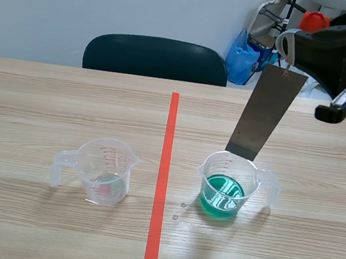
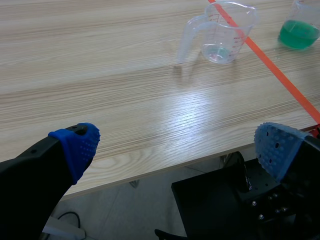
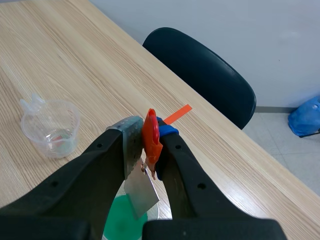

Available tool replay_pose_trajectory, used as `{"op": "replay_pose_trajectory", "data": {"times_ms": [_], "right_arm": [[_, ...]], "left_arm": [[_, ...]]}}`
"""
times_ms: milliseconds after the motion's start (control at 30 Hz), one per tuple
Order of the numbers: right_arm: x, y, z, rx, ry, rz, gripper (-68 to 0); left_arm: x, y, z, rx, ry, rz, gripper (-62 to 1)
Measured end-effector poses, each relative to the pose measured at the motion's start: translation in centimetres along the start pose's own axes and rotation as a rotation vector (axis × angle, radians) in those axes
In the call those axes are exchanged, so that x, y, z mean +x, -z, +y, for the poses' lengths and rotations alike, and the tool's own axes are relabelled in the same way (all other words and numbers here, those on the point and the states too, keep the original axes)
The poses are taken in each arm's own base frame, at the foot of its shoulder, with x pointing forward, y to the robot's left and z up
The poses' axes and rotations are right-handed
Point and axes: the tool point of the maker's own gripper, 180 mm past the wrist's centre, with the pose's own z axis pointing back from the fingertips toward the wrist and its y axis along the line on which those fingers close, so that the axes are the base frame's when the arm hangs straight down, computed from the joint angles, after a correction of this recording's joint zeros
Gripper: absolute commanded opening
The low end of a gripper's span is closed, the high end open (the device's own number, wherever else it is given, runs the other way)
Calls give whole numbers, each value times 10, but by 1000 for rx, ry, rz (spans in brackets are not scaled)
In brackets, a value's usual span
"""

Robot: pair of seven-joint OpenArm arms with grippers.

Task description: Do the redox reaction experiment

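A clear measuring cup holding green liquid (image 1: 228, 190) stands right of the tape line. A second clear cup (image 1: 104, 173), nearly empty, stands left of it. My right gripper (image 1: 295, 46) is raised at the upper right, shut on a red clip (image 3: 151, 140). From the clip hangs a grey metal sheet (image 1: 266, 112). The sheet's lower edge sits at the green cup's far rim, above the liquid (image 3: 120, 225). My left gripper (image 2: 177, 145) is open and holds nothing, raised by the table's near edge. Both cups (image 2: 220, 35) (image 2: 299, 30) lie far ahead of it.
An orange-red tape line (image 1: 165, 166) runs down the middle of the wooden table (image 1: 37, 100). A dark chair (image 1: 156, 57) stands behind the far edge, and a blue bag (image 1: 240, 59) lies on the floor beyond.
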Motion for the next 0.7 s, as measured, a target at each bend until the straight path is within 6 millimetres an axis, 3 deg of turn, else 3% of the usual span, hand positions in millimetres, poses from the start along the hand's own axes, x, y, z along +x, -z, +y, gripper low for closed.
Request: {"op": "replay_pose_trajectory", "data": {"times_ms": [333, 700], "right_arm": [[1, 2, 2, 8, 12, -19, -655], [-31, 8, -4, 7, 113, -4, -655]], "left_arm": [[0, 0, 0, 0, 0, 0, 14], [0, 0, 0, 0, 0, 0, 14]]}}
